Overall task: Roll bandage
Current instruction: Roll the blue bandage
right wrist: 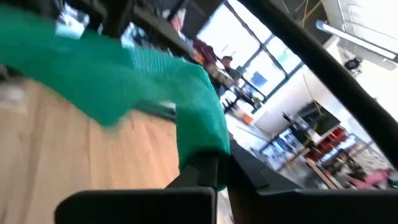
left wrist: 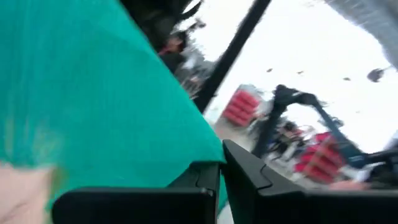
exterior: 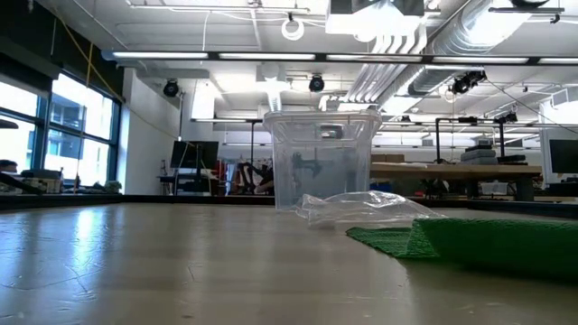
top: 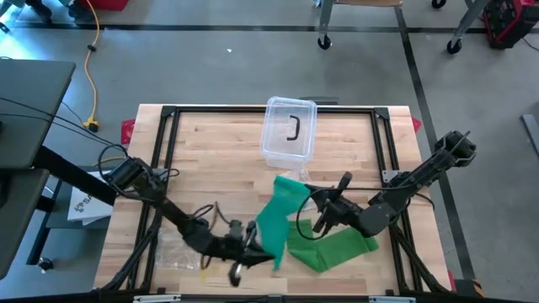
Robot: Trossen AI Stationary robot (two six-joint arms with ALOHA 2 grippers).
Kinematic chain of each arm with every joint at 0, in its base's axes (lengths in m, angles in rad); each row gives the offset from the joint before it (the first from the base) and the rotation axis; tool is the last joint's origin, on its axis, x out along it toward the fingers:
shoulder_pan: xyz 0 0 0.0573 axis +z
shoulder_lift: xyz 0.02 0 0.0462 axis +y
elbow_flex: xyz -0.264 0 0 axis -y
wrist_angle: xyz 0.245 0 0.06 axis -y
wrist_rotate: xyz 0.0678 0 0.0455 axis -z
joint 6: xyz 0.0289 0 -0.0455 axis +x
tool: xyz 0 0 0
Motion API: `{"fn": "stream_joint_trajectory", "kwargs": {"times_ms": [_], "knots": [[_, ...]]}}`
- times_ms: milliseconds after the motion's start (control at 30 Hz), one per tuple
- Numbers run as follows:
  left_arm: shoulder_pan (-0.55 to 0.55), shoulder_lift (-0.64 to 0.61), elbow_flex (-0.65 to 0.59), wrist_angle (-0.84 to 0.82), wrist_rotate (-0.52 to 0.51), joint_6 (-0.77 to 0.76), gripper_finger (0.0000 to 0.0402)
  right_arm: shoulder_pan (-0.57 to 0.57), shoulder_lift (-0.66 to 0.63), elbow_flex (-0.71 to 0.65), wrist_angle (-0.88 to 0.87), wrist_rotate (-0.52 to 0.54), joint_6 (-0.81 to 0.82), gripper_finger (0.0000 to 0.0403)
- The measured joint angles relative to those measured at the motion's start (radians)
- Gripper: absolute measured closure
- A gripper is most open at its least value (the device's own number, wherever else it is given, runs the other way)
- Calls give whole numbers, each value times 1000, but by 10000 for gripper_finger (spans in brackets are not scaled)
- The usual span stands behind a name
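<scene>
Standing: clear bin (top: 290,128) upright | inside: dark hook-shaped piece (top: 294,128)

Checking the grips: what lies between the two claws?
High view: the green bandage spans from the left claw to the right claw, both shut on it; no other object lies between.

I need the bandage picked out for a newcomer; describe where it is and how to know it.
Start at the wooden table, near its front edge below the clear plastic lidded box. The long green mesh bandage is held up there between the two claws. It is the only teal-green thing, unlike the crumpled clear wrapper.
</scene>
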State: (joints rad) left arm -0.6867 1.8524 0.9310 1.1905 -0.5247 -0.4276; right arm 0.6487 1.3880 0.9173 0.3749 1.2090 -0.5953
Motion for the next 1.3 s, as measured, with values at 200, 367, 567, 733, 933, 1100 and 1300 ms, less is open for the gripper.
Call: {"fn": "stream_joint_trajectory", "kwargs": {"times_ms": [200,367,567,733,933,1100,1300], "knots": [[-118,-95,0,-115,-35,24,399,8,0,0,-124,98,100,401],[-219,-164,0,-293,-185,-36,400,28,-2,0,-124,166,61,402],[-316,-207,0,-469,-433,-95,401,77,-3,0,-100,174,2,402],[-280,-208,-52,-529,-506,-289,401,117,-3,0,57,88,-119,402],[-136,-207,-211,-467,-382,-451,401,149,-3,0,264,-17,-286,402],[-24,-204,-299,-76,-149,-262,401,153,-3,0,280,-29,-307,402],[-18,-254,-342,369,-321,229,401,153,-3,0,280,-28,-262,402]]}}
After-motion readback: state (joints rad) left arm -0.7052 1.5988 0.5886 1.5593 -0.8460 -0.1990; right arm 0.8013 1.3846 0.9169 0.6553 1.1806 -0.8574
